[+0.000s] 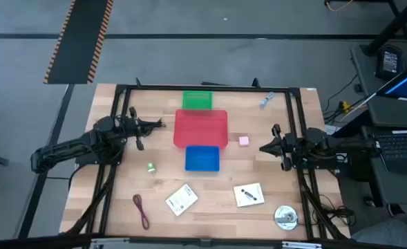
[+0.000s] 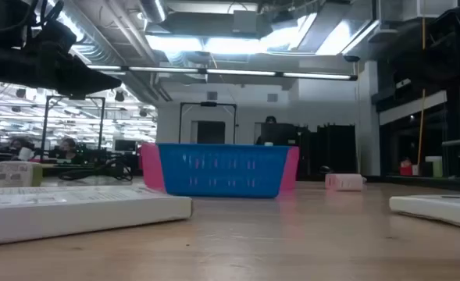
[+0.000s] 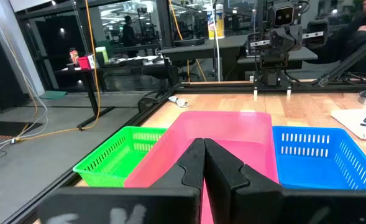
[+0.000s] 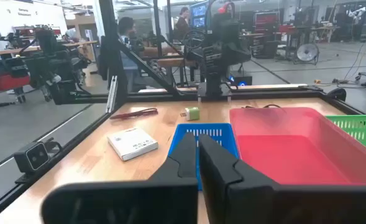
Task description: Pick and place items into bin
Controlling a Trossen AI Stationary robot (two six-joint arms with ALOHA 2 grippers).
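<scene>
left gripper [image 1: 159, 124]: fingers pressed together, nothing held, hanging at the left side of the table, pointed at the bins
right gripper [image 1: 264, 147]: fingers together too, empty, at the right side, facing the bins
red bin [image 1: 200, 128]: between the two grippers, just ahead of the left gripper's tip (reads pink in its wrist view)
blue bin [image 1: 202, 158]: touching the red bin's near side, ahead of the right gripper
green bin [image 1: 197, 100]: on the red bin's far side
pink cube [image 1: 244, 141]: on the table just in front of the right gripper, beside the red bin
tiny green piece [image 1: 150, 167]: near the left gripper, toward the front edge
two white printed cards [image 1: 182, 199]: lying flat near the front edge, well apart from both grippers, second card [image 1: 249, 195] nearer the right one
dark red cord loop [image 1: 142, 209]: front left, far from both grippers
small blue-grey piece [image 1: 266, 100]: back right of the table, behind the right gripper
round silver object [image 1: 285, 217]: front right corner (can't tell what it is)
</scene>
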